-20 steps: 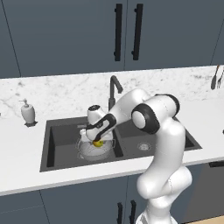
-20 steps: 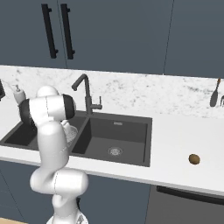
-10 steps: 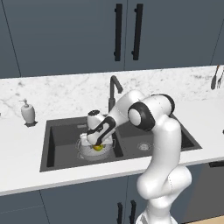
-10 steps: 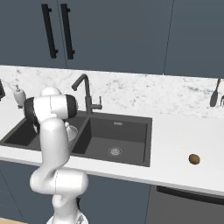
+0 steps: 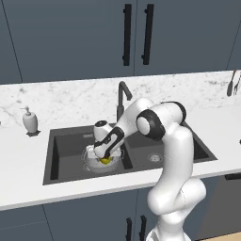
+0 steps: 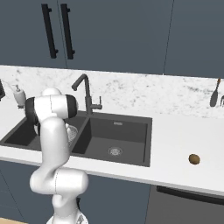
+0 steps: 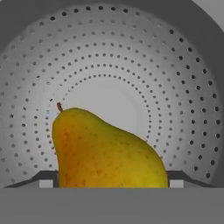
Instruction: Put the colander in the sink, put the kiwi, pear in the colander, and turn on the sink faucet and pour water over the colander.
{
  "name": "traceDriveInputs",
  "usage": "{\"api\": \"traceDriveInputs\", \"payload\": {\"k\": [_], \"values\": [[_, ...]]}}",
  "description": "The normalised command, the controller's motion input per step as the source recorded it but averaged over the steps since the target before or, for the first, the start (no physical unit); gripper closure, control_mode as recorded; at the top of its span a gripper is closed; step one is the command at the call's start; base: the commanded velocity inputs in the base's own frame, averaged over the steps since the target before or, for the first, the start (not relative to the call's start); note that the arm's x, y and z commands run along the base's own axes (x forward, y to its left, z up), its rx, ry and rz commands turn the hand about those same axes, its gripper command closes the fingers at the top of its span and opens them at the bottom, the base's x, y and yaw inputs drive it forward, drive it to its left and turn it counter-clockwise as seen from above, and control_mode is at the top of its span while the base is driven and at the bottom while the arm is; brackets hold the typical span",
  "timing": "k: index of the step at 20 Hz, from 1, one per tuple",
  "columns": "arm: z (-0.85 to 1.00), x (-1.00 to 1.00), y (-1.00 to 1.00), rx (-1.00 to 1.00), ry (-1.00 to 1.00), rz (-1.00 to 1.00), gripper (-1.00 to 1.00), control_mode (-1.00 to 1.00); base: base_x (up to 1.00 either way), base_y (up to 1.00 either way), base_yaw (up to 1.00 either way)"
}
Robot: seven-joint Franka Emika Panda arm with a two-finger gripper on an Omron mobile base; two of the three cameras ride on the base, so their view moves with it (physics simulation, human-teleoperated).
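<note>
The arm has dipped lower into the sink (image 5: 70, 155) than a second ago, and its gripper (image 5: 104, 159) now hangs just over the colander (image 5: 92, 166) in the left basin. The pear (image 7: 103, 151) lies inside the colander, stem up, between the gripper's fingertips (image 7: 46, 183), which clamp it on either side. The hand view alone shows the perforated bowl wall (image 7: 166, 65) around the pear. The right base view alone shows the kiwi (image 6: 194, 159), on the desk (image 6: 183, 140) well to the right of the sink, with the sink faucet (image 6: 86, 94) behind the basins.
</note>
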Motion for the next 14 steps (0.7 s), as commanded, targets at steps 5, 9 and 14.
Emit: {"api": "traceDriveInputs", "payload": {"k": [5, 9, 14], "values": [[0.00, 0.00, -0.07, 0.00, -0.05, 0.00, -1.00, -1.00, 0.00, 0.00, 0.00], [0.11, 0.00, -0.06, 0.00, -0.08, 0.00, -1.00, -1.00, 0.00, 0.00, 0.00], [0.72, -0.14, -0.01, 0.02, -0.18, 0.00, -1.00, -1.00, 0.00, 0.00, 0.00]]}}
